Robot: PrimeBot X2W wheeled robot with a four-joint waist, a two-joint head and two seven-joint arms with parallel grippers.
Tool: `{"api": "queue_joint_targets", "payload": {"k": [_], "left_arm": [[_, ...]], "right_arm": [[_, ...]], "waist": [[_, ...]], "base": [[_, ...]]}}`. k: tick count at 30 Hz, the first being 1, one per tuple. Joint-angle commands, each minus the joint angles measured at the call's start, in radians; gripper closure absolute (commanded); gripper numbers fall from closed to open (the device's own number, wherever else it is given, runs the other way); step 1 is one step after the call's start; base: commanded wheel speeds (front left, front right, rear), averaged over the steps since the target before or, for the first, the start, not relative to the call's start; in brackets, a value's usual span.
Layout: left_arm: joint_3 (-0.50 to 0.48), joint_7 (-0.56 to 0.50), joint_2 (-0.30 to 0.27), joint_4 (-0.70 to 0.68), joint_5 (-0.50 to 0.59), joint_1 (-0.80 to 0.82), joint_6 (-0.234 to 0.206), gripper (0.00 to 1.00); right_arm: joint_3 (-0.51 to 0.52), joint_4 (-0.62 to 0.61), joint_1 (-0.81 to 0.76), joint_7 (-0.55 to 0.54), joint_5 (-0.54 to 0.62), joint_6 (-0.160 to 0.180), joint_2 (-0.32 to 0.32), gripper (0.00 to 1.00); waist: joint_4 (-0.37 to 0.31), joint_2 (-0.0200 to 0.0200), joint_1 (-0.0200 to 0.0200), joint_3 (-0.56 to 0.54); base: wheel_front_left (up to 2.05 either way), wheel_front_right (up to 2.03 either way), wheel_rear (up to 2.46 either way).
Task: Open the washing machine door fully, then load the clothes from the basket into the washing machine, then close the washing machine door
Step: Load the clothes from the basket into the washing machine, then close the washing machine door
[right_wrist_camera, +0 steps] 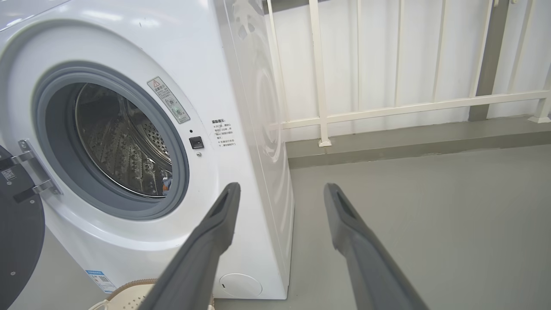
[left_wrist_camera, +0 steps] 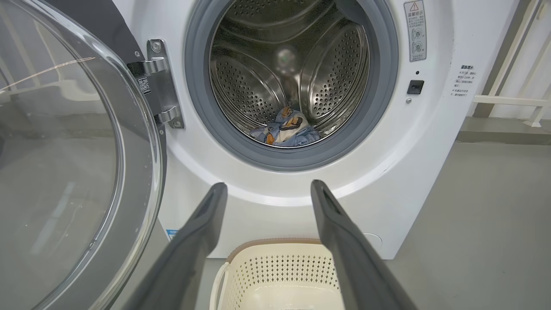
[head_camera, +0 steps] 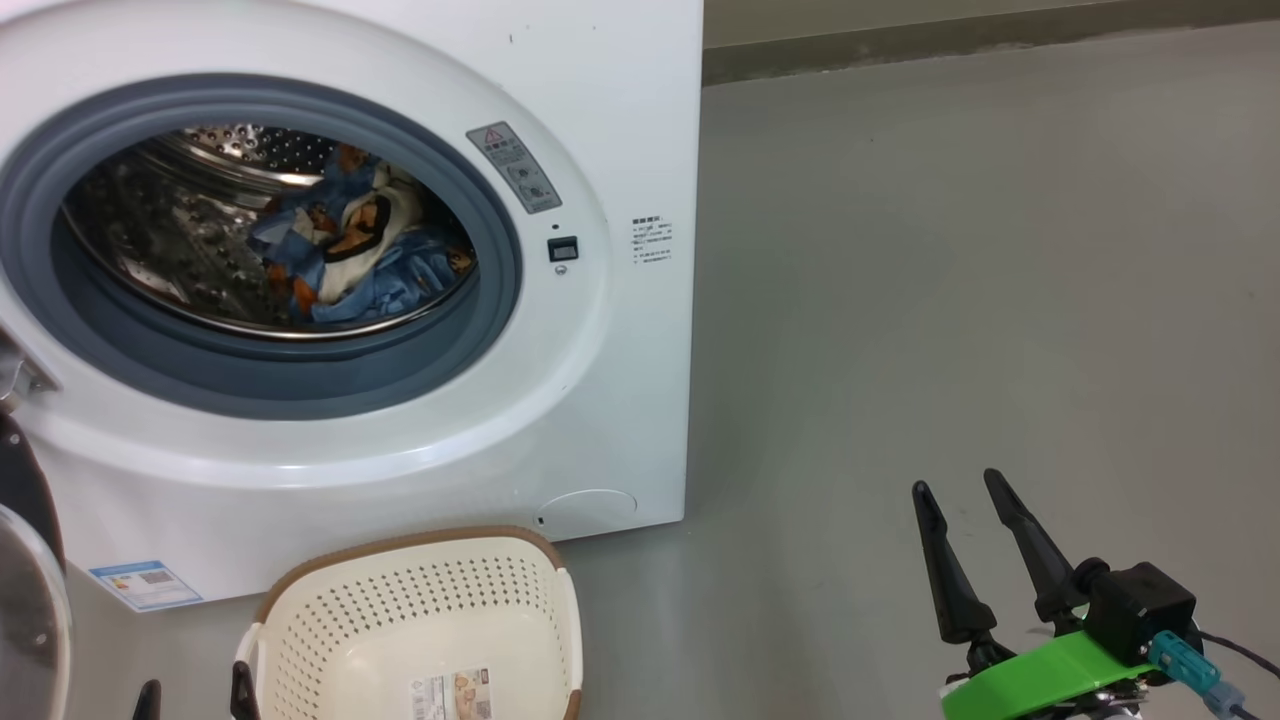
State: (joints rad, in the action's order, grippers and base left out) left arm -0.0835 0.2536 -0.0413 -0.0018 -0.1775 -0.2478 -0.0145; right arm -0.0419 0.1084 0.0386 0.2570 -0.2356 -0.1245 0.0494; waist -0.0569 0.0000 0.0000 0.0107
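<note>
Door [left_wrist_camera: 64, 150]: swung open left of washer [head_camera: 620, 120].
Clothes [head_camera: 350, 245]: heaped inside washer.
Basket [head_camera: 420, 620]: set before washer.
Left gripper [left_wrist_camera: 269, 185], right gripper [head_camera: 956, 482]: jaws held wide.

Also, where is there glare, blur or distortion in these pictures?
Left wrist view: pale reflections on the glass door, fingers near the lens look soft. Right wrist view: the railing bars lean, the washing machine's side shines. Head view: even light, sharp.
</note>
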Motion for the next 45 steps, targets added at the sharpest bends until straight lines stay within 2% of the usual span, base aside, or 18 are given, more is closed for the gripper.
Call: {"api": "queue_joint_targets", "payload": {"k": [1, 16, 31, 45], "left_arm": [[-0.028, 0.008, -0.009, -0.021, 0.006, 0.009, -0.002, 0.0], [-0.026, 0.008, -0.009, -0.017, 0.002, 0.013, 0.011, 0.0], [-0.036, 0.008, -0.009, -0.013, 0.008, 0.024, 0.045, 0.0], [-0.049, 0.008, -0.009, 0.01, 0.028, 0.028, 0.049, 0.0]], "right_arm": [[-0.019, -0.027, 0.007, 0.005, 0.015, -0.006, 0.001, 0.0], [-0.014, -0.024, 0.005, 0.005, 0.018, -0.006, 0.001, 0.0], [-0.002, -0.029, 0.005, 0.005, 0.004, -0.006, 0.001, 0.0], [0.003, -0.022, 0.004, 0.005, -0.01, -0.006, 0.001, 0.0]], "waist": [[0.004, 0.0, 0.0, -0.002], [0.018, 0.0, 0.0, -0.002], [0.026, 0.0, 0.0, 0.003], [0.026, 0.0, 0.0, 0.003]], "base": [[0.0, 0.0, 0.0], [0.0, 0.0, 0.0], [-0.02, 0.02, 0.0], [-1.14, 1.14, 0.0]]}}
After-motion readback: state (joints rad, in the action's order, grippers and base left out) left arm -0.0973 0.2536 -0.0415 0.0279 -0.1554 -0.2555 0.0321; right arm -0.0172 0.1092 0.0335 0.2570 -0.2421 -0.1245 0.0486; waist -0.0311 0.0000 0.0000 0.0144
